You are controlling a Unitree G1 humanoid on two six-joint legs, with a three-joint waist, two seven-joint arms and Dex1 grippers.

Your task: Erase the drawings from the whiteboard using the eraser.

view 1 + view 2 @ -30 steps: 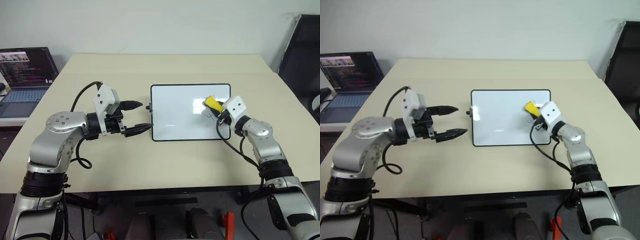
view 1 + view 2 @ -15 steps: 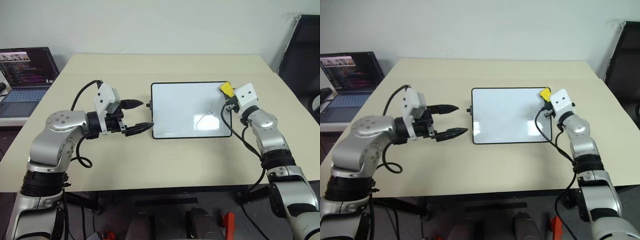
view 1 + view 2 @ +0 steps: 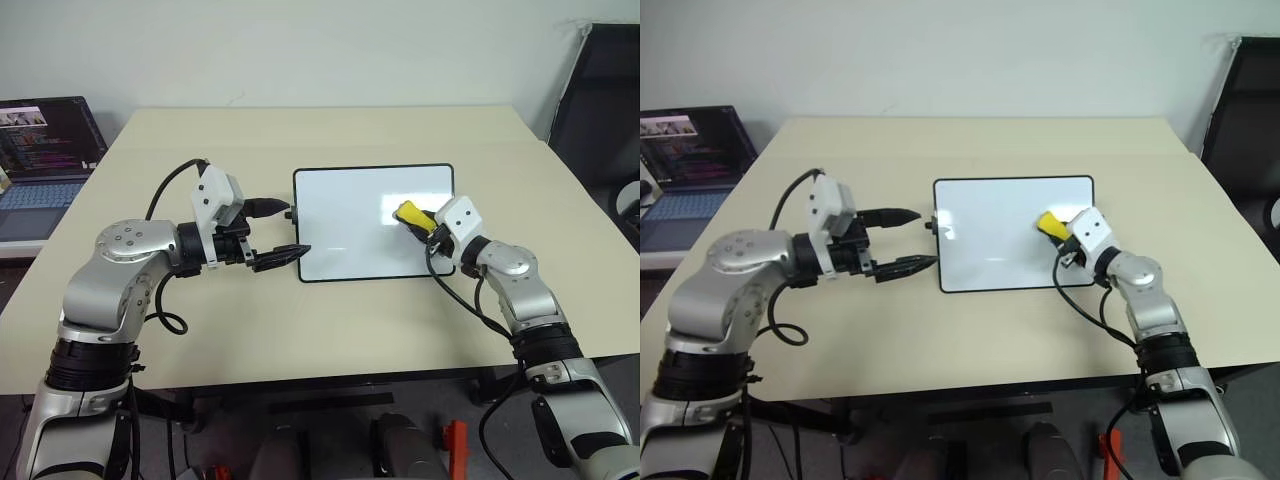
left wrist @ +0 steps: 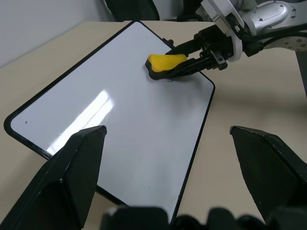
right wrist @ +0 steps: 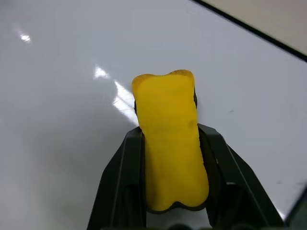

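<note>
From the head camera I see the whiteboard [image 3: 372,222] lying flat mid-bench [image 3: 330,320], my right gripper [image 3: 418,221] pinching the eraser [image 3: 408,213] over the board's 3 o'clock side. My left gripper [image 3: 283,233] hangs spread just off the 9 o'clock edge.

On the left wrist camera, the eraser sits pressed against the white surface.

On the right wrist camera, both fingers [image 5: 120,191] clamp the yellow block.

One whiteboard [image 3: 350,225], one eraser [image 3: 409,213], one laptop [image 3: 45,150]
</note>
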